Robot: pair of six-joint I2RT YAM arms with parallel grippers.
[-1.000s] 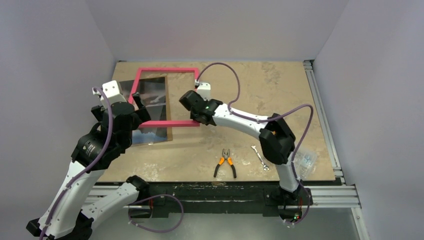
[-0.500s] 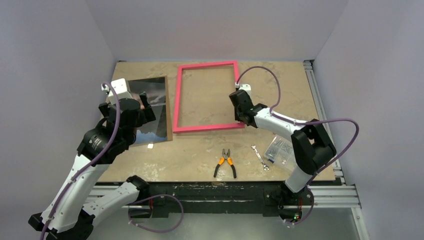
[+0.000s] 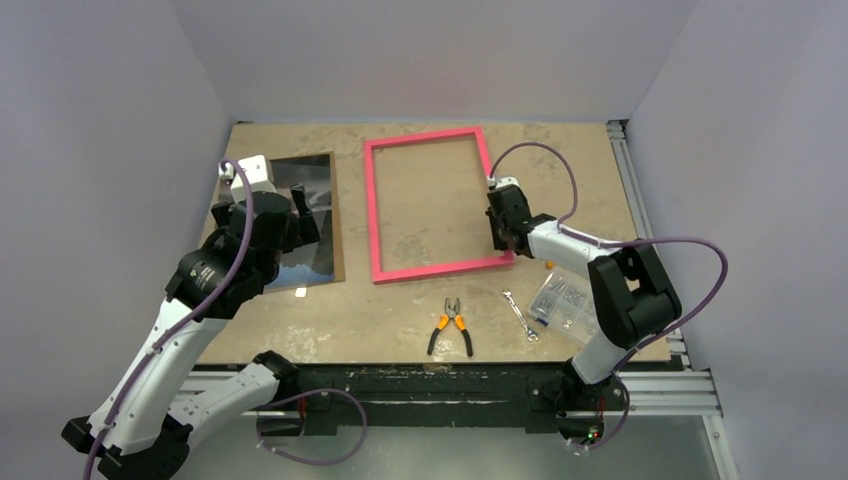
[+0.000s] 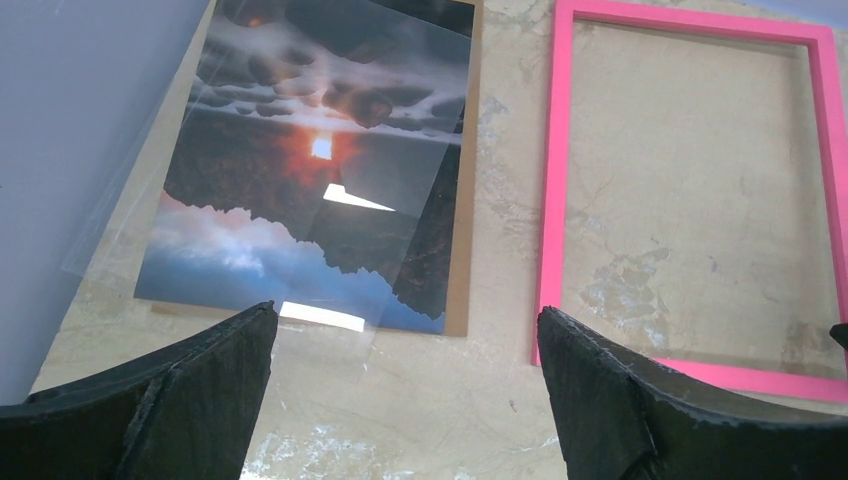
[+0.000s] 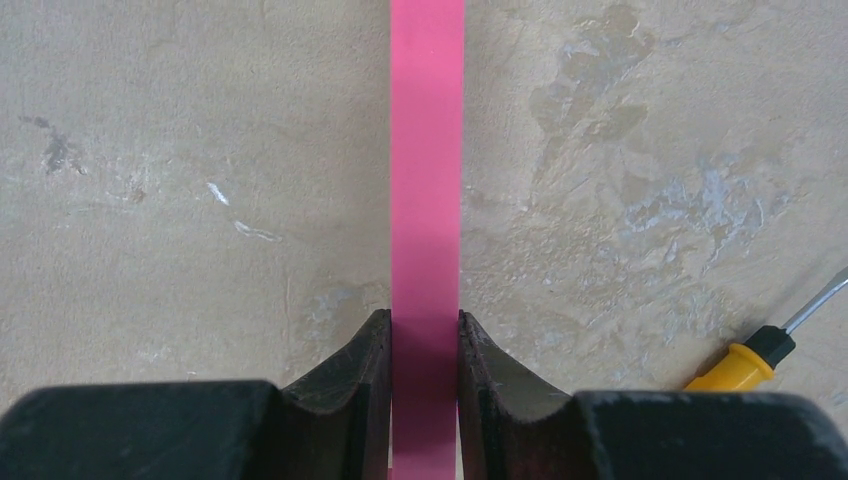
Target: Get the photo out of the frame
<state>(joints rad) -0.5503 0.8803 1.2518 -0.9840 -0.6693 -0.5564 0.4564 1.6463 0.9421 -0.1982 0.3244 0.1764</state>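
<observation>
Frame (image 3: 372, 210) lies on the table (image 3: 570, 170), pinched by the right end effector (image 5: 425, 335); left end effector (image 4: 405, 320) hangs open over the photo (image 4: 300, 200).

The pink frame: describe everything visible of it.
The frame is a thin, bright pink rectangular border, smooth and plain. It is empty: the bare table shows through its opening. It appears to lie flat on the table, slightly skewed, mid-table toward the back. The right gripper has its jaws closed across the frame's right-hand bar, one on each edge. The photo lies apart to its left, not touching it.
</observation>
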